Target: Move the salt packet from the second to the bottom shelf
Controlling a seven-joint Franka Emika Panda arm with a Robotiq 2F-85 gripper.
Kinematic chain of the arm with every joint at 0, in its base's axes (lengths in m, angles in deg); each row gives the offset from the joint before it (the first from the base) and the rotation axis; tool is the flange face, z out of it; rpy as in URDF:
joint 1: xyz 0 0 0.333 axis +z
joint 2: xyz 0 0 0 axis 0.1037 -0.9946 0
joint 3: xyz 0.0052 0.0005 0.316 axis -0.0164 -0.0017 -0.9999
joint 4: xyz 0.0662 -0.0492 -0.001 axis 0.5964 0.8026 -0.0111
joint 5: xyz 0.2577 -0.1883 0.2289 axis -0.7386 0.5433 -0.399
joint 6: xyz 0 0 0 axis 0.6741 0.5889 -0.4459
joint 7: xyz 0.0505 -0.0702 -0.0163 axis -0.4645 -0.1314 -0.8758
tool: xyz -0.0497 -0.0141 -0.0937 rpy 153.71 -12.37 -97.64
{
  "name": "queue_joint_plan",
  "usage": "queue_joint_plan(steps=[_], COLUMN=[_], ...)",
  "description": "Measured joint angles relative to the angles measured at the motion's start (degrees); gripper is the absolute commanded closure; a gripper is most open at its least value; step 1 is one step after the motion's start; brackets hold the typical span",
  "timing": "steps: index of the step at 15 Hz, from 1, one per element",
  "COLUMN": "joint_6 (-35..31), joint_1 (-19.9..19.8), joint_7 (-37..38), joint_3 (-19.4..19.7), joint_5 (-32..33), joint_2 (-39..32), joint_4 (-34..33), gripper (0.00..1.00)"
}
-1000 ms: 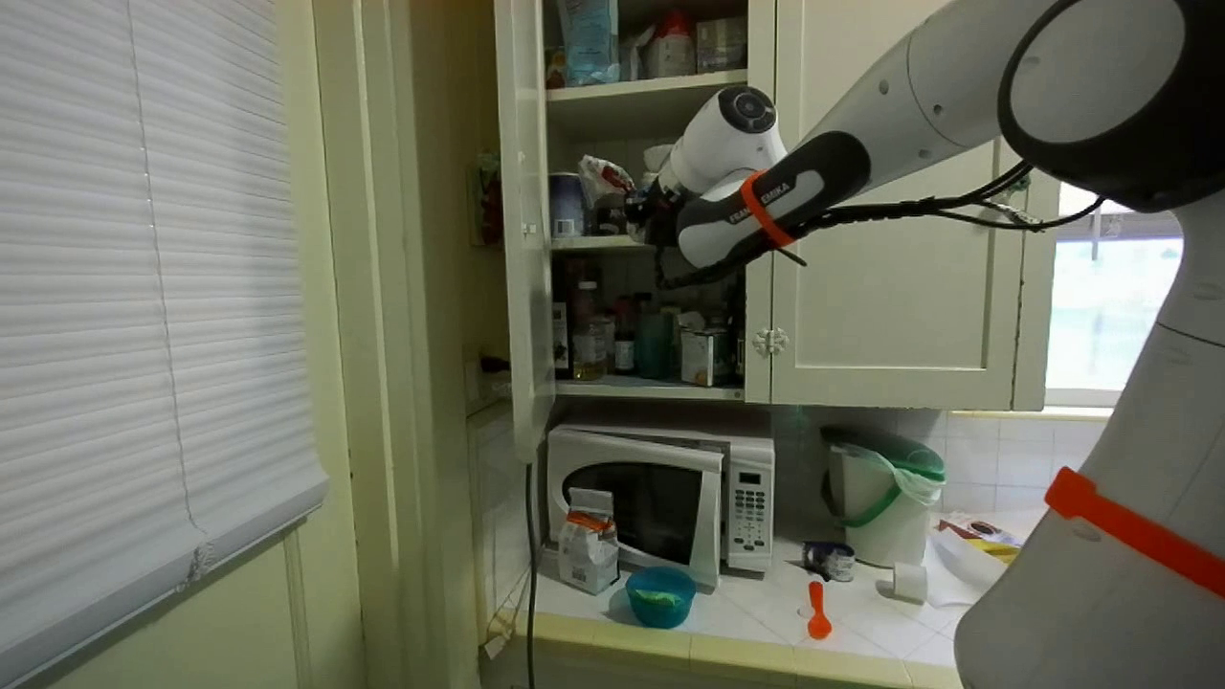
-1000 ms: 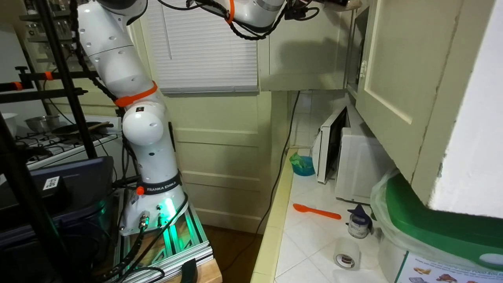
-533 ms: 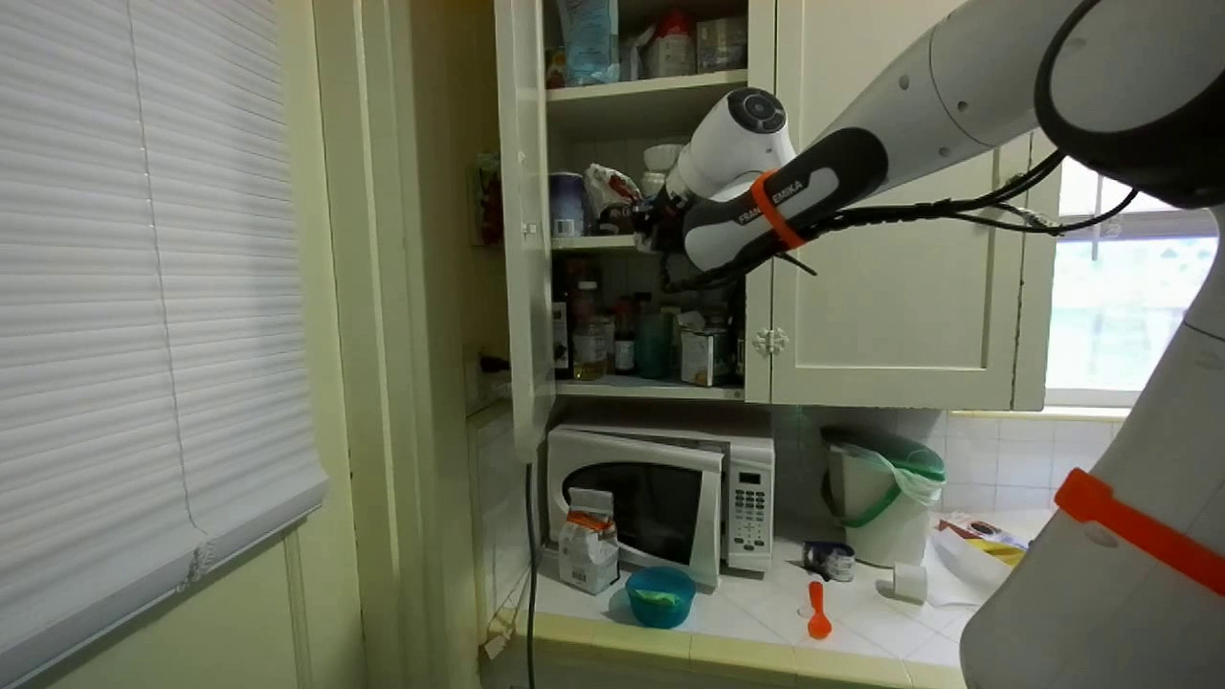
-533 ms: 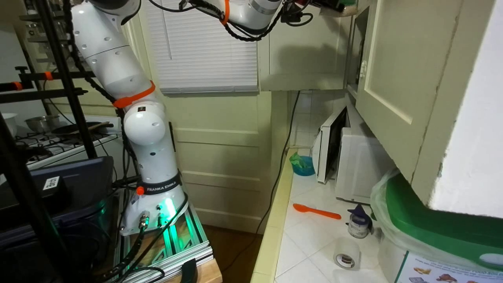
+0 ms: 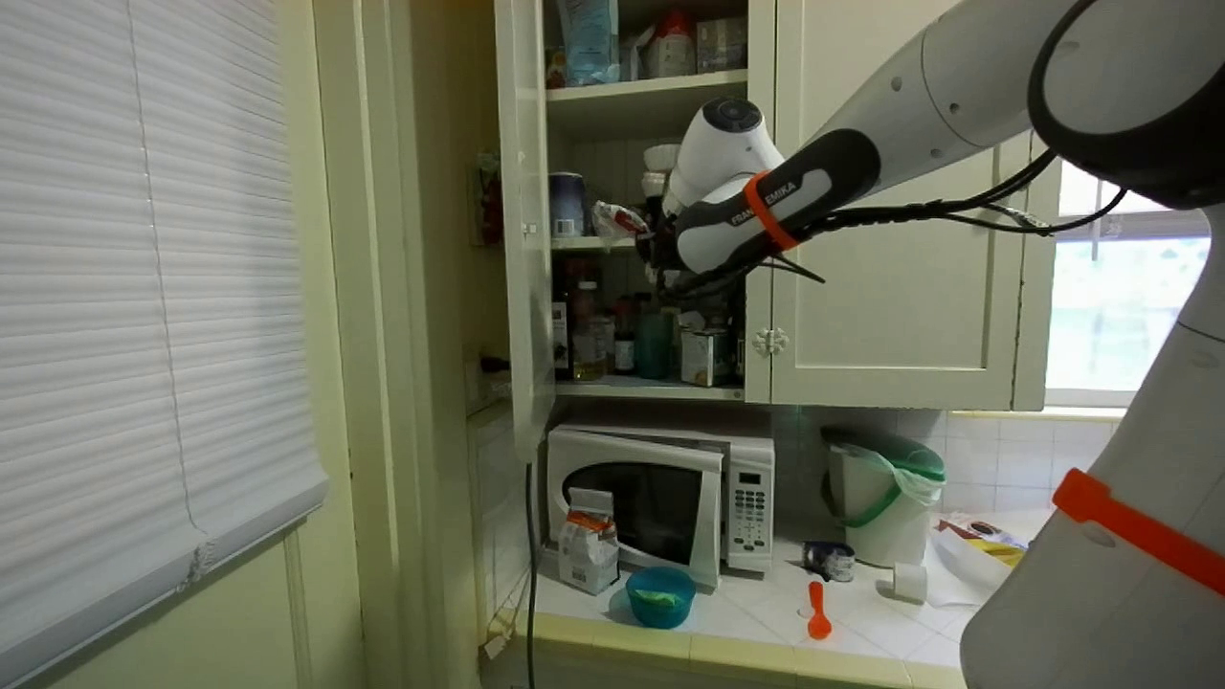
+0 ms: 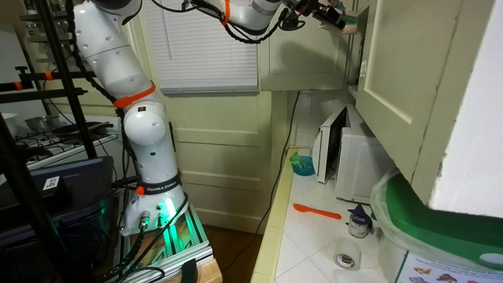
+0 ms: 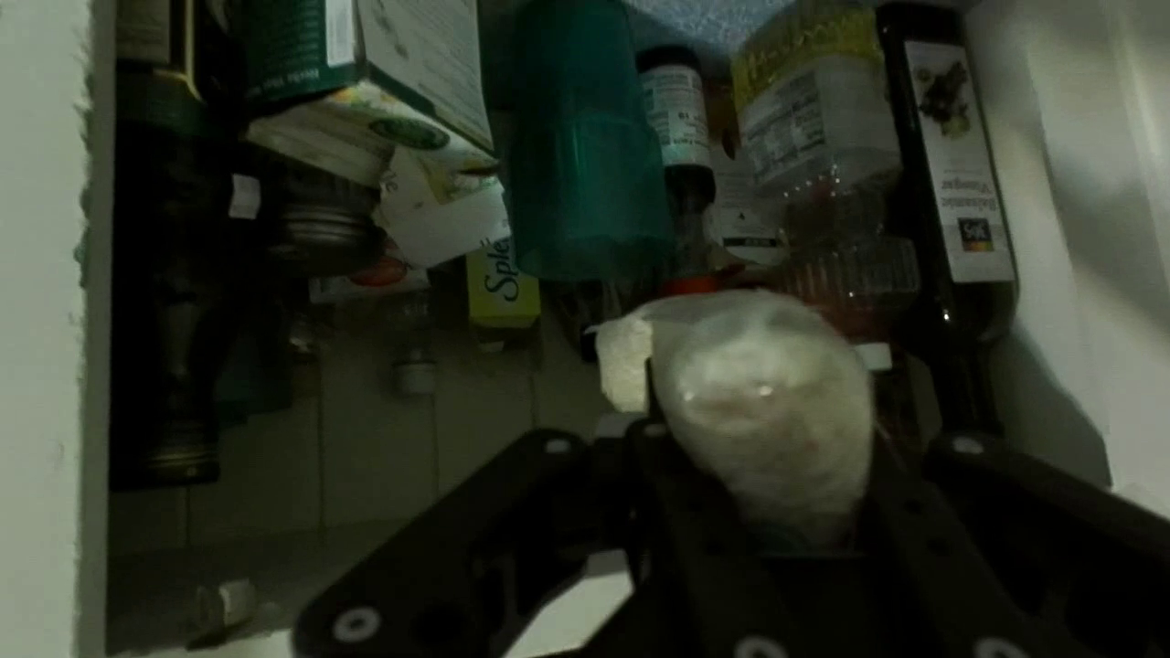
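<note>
You have the salt packet (image 6: 349,24) pinched in your jaws, one on each side of it; in the wrist view its pale, bulging end shows between them. Your jaws slope down at the open cream cupboard (image 5: 757,378), packet at the tip. In an exterior view the packet overlaps the front edge of the second shelf (image 5: 586,244); you can't tell from these angles whether the two touch

The bottom shelf (image 5: 651,390) is below your jaws, lined with bottles (image 5: 590,344). Under your jaws there, in an exterior view: teal tumbler (image 5: 655,346). Beside it, green-and-white carton (image 7: 411,73); near it, yellow box lettered "Sple" (image 7: 504,283); at the end by the cupboard's side, balsamic vinegar bottle (image 7: 955,201). Your wrist view has that shelf upside down

Left of your jaws in an exterior view, on the second shelf: dark blue canister (image 5: 567,204). Just above your jaws: stacked white dishes (image 5: 658,158), partly behind your arm (image 5: 847,167)

Well below your jaws, on the desk (image 5: 751,612): microwave (image 5: 670,498) with its door ajar, white-and-orange bag (image 5: 587,550) and blue bowl (image 5: 660,614) in front of it. Off to the lower right of your jaws in that same view: orange spoon (image 5: 817,611) lying flat, green-and-white bin (image 5: 879,541) upright
</note>
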Motion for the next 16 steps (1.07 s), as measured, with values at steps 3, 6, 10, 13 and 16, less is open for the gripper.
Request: queue_joint_plan(steps=[3,6,10,13,16], joint_6=[3.88,5.08,5.08,5.21,6.46], joint_1=[-0.43,-0.98,-1.55,-2.14,-2.41], joint_7=[3.53,7.49,8.6,10.19,12.9], joint_3=[-1.56,-2.87,-3.1,-3.14,-3.16], joint_5=[0.17,0.53,0.68,1.28,4.27], joint_2=[-0.78,-1.9,-5.54,-9.75,-14.05], joint_4=[-0.16,-0.4,-3.1,-6.39,-9.79], gripper=[0.94,0.94,0.94,0.94,0.94])
